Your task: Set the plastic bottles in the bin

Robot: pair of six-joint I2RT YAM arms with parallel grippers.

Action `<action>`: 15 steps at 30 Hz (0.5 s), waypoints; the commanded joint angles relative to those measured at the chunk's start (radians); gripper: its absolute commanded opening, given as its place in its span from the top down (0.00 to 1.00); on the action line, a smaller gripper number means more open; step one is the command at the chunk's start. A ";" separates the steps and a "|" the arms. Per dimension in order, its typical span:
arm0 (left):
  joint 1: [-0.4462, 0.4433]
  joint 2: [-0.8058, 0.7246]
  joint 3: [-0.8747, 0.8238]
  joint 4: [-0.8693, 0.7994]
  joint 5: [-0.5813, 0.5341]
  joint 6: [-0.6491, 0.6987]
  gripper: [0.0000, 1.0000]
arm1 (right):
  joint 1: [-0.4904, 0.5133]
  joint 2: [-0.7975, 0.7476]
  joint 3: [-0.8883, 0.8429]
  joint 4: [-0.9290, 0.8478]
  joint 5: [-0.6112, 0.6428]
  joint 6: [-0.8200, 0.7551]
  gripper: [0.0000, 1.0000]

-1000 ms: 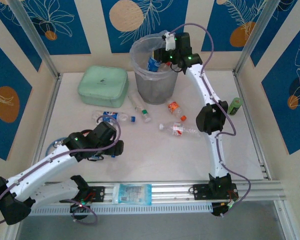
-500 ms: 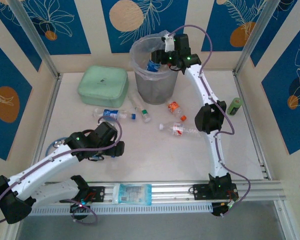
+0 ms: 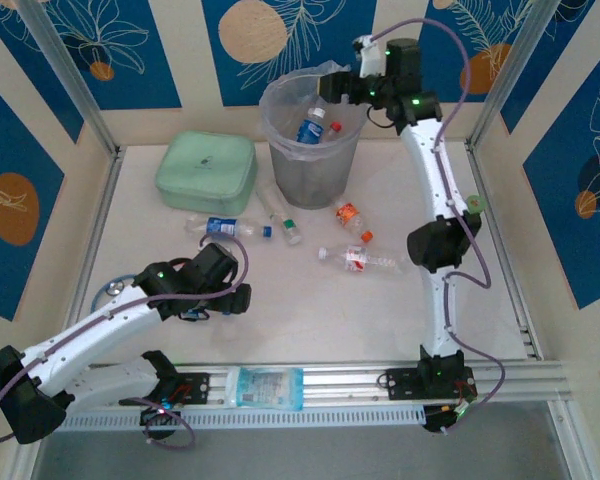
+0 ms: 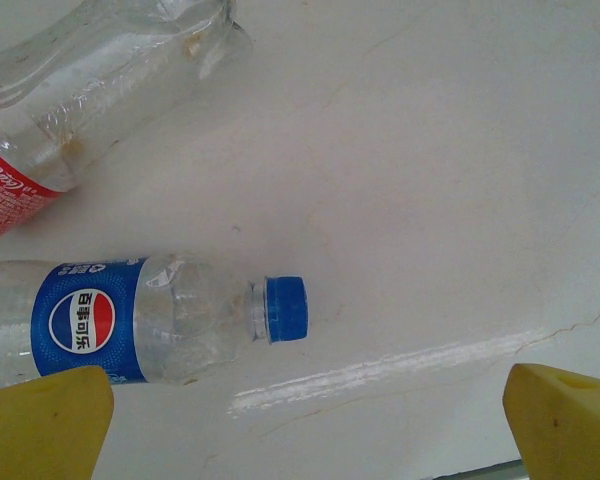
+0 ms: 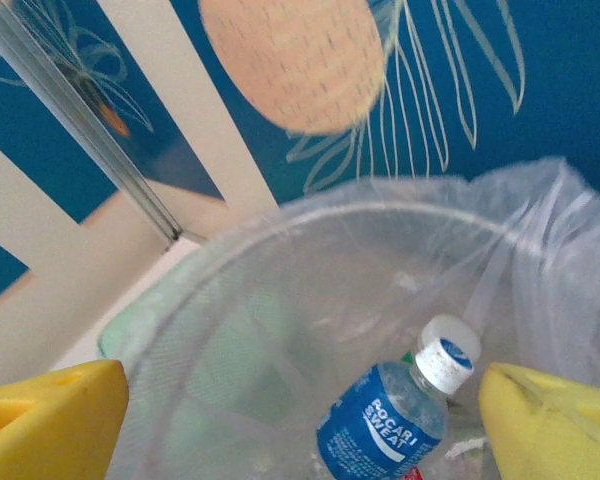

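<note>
Left wrist view: a blue-labelled bottle (image 4: 130,320) is shown lying on the table (image 4: 430,180) beneath the released left gripper (image 4: 302,425), long axis running finger to finger; the right gripper (image 5: 300,425) is spread, empty, above the bin (image 5: 230,300).

Pepsi bottle (image 4: 130,320) base cut off left; red-label bottle (image 4: 90,85) cropped too.

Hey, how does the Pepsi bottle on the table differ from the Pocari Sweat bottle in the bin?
The Pepsi bottle lies flat on the table, while the Pocari Sweat bottle leans cap-up inside the bin. The Pepsi bottle's cap is blue, and the Pocari Sweat bottle's cap is white. Both are small plastic bottles with blue labels.
</note>
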 commanded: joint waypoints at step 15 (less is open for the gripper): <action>0.018 0.149 0.125 -0.077 -0.224 0.076 0.00 | -0.070 -0.878 -1.145 0.333 -0.030 0.139 0.02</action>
